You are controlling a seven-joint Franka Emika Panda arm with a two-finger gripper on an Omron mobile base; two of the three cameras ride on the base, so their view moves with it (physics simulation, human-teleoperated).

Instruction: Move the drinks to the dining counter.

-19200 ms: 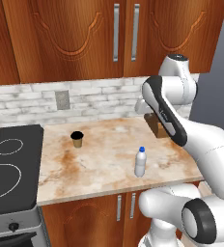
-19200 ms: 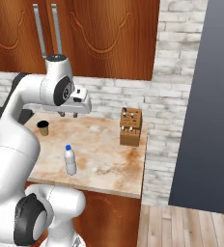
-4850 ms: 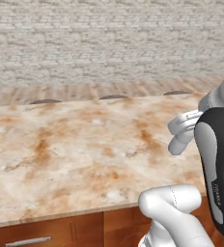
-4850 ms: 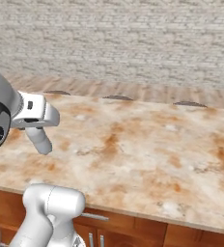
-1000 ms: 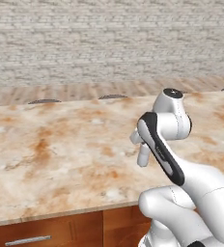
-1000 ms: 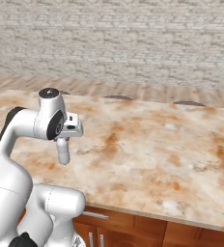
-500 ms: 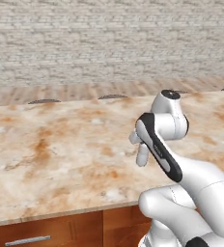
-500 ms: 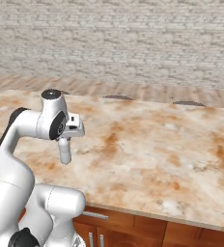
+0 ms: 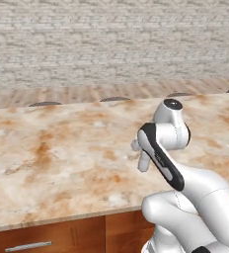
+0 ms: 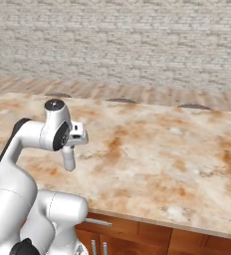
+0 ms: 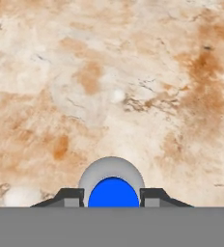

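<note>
Bottle (image 11: 113,185), blue-capped, pinched in claw (image 11: 113,195) above table (image 9: 62,163) near its front edge; liable to topple or roll off if released too high.

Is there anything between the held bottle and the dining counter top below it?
Nothing visible. The gripper is shut on the bottle, which hangs upright above bare marble-look dining counter; the hand view shows its blue cap over unobstructed surface.
</note>
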